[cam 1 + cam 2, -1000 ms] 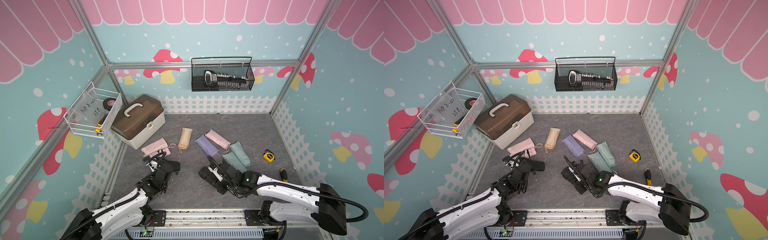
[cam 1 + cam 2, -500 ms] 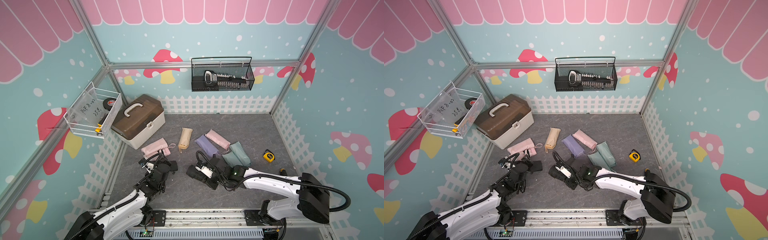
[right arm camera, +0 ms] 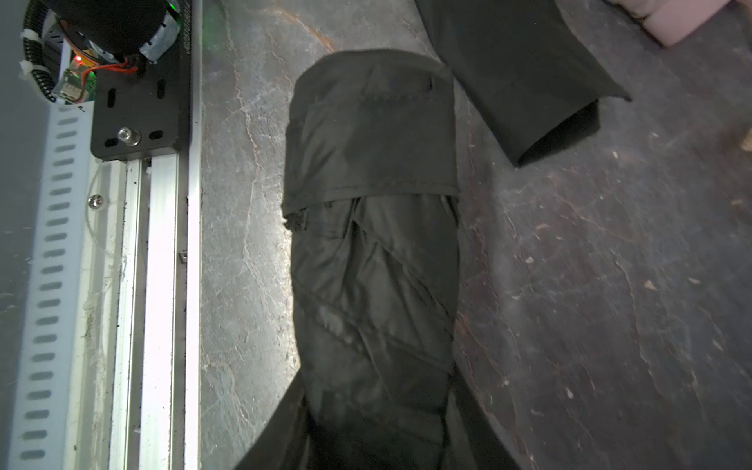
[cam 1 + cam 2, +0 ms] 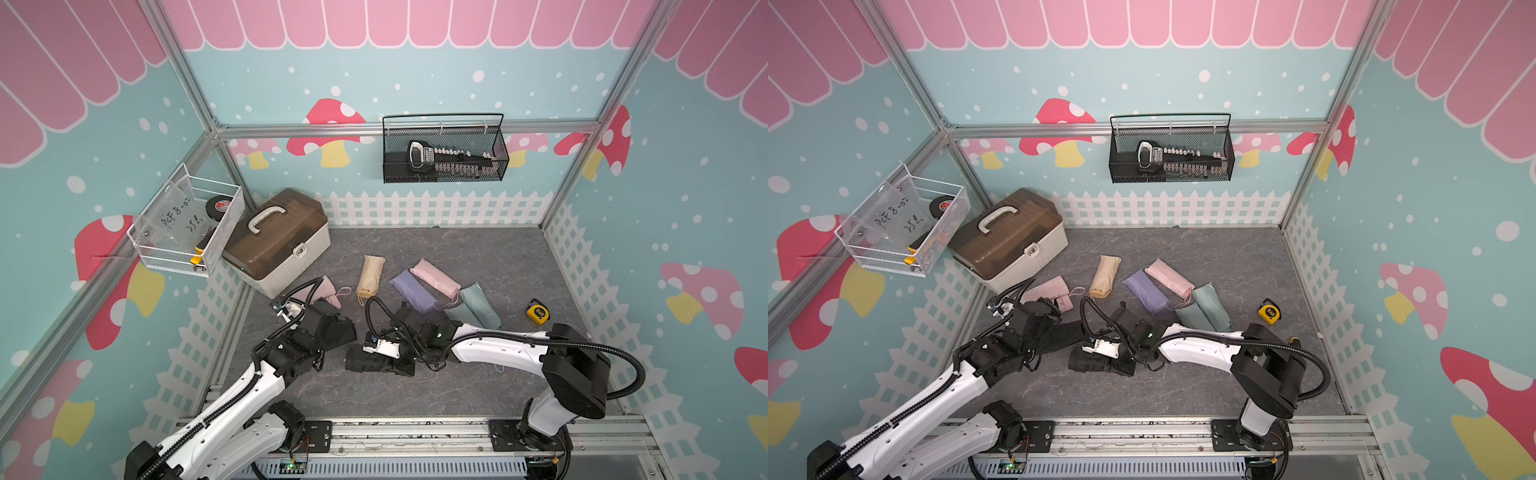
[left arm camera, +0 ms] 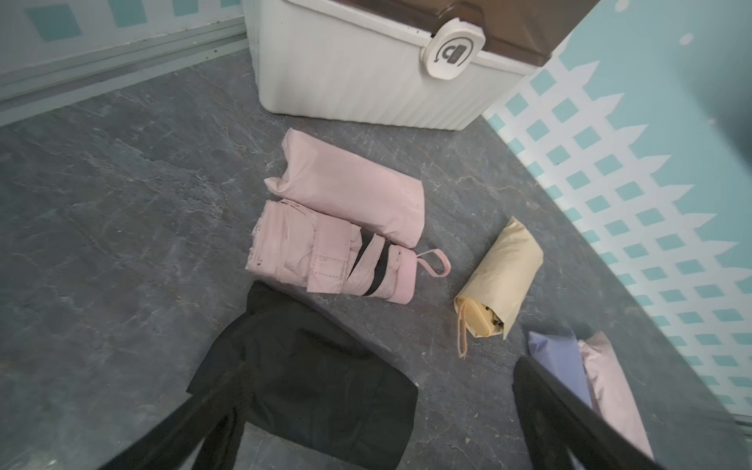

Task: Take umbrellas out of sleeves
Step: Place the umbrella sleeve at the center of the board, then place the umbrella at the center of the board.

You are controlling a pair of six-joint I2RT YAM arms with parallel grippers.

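The black umbrella (image 3: pixel 374 264), a pleated bundle with its strap wrapped round, is held just above the floor near the front rail, and my right gripper (image 3: pixel 374 443) is shut on it, one finger on each side. It also shows in both top views (image 4: pixel 363 365) (image 4: pixel 1088 364). The empty black sleeve (image 5: pixel 309 378) lies flat beside it, under my left gripper (image 5: pixel 378 439), which is open and holds nothing. A bare pink umbrella (image 5: pixel 325 256) lies next to its pink sleeve (image 5: pixel 350 191). The beige (image 4: pixel 370 276), lilac (image 4: pixel 413 293), pink (image 4: pixel 436 278) and mint (image 4: pixel 478 305) bundles sit in sleeves.
A white toolbox (image 4: pixel 278 237) with a brown lid stands at the back left, close to the pink pair. A yellow tape measure (image 4: pixel 537 310) lies at the right. The metal rail (image 4: pixel 415 428) runs along the front edge. Wire baskets (image 4: pixel 444 153) hang on the walls.
My left gripper has opened and let go of the black sleeve, which now lies flat. The right arm has carried the black umbrella leftward and clear of the sleeve.
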